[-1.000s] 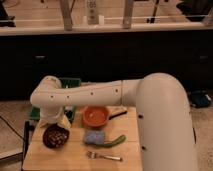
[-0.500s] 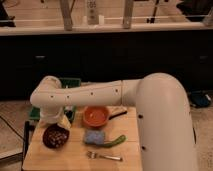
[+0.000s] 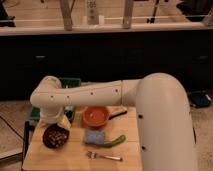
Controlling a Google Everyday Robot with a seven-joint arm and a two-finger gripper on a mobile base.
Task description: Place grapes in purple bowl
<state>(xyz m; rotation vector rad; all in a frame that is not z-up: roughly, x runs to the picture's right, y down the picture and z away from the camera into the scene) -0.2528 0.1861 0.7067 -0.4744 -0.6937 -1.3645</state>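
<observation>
Camera view: grapes point(image 3: 57, 135) lie as a pale cluster inside the purple bowl point(image 3: 48, 141), directly beneath the gripper point(image 3: 61, 124), which hangs over the bowl's far rim. Whether it is open or closed, cannot tell. Right of the gripper sits an orange bowl point(image 3: 95, 116); nearer, a blue sponge point(image 3: 93, 137), a green vegetable point(image 3: 116, 141), a fork point(image 3: 104, 156), all on the wooden table point(image 3: 75, 159).

gripper point(image 3: 61, 123) above purple bowl point(image 3: 55, 136) | grapes point(image 3: 58, 135) in bowl | orange bowl point(image 3: 95, 116) right
</observation>
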